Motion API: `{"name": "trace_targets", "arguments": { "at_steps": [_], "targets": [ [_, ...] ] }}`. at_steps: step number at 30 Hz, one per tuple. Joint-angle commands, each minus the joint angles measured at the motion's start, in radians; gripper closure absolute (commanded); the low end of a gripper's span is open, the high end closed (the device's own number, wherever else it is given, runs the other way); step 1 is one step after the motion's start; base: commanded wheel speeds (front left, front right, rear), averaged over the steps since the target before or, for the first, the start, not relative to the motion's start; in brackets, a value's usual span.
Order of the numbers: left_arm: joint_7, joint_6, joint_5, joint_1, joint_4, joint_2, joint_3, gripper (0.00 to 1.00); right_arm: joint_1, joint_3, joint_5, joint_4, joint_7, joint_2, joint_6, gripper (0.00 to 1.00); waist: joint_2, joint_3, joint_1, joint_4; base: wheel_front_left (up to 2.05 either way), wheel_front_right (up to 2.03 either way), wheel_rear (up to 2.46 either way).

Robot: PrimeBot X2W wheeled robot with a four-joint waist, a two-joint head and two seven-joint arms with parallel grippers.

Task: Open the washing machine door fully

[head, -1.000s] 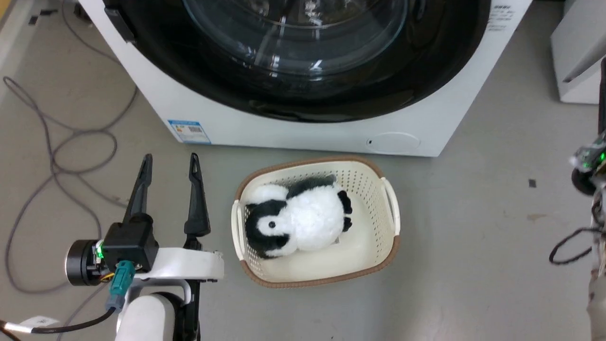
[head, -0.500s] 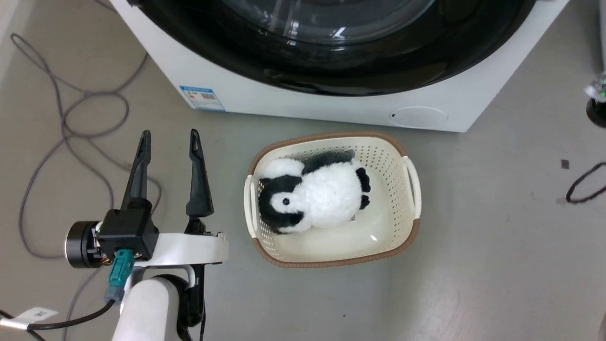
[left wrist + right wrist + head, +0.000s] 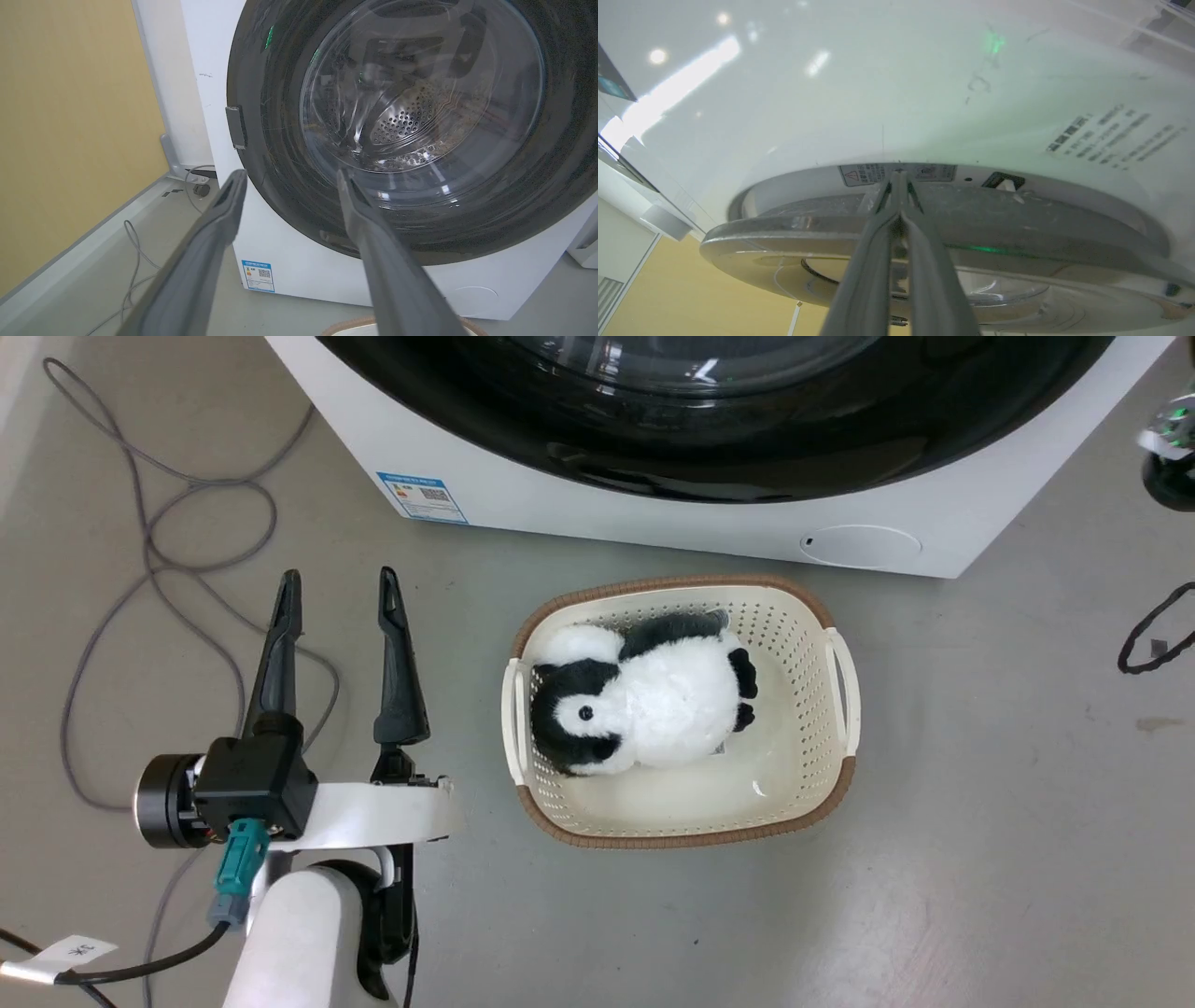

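Observation:
The washing machine (image 3: 653,523) is a big white front loader with a blue label (image 3: 422,497) low on its front. Its door (image 3: 709,429) is round and glossy black; in the left wrist view the door (image 3: 275,154) has a bulging glass window (image 3: 420,93) and a hinge (image 3: 236,127) on its left edge. My left gripper (image 3: 339,577) hangs open and empty over the floor, left of the basket, its fingers pointing at the door (image 3: 289,173). My right gripper (image 3: 899,176) is shut, its tips in the gap between the door's grey rim (image 3: 1017,219) and the white front (image 3: 878,93).
A cream basket (image 3: 840,709) holding a plush penguin (image 3: 653,700) stands on the floor right in front of the washer. Grey cables (image 3: 187,523) loop across the floor at the left, and a black cable loop (image 3: 1148,644) lies at the right. A yellow wall (image 3: 70,116) runs left of the machine.
The head camera has moved, so washer and basket sit further right in the picture and more of the door is cut off at the top. My left gripper stays open.

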Motion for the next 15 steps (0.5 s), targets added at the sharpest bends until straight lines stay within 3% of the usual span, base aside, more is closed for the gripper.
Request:
{"name": "trace_targets", "arguments": {
  "at_steps": [1,15],
  "targets": [
    [-0.006,0.005,-0.004,-0.016,0.001,0.001,-0.002,0.00,-0.004,0.014,-0.002,-0.001,0.013,-0.005,0.001,1.00,0.0000,-0.003,-0.0001,0.002,0.00,0.00,0.00],
    [-0.006,-0.001,-0.001,0.001,0.015,0.001,0.014,0.00,0.070,0.113,0.006,-0.025,0.145,-0.011,0.001,1.00,0.0000,-0.041,-0.0001,-0.008,0.00,0.00,0.00]
  ]
}}
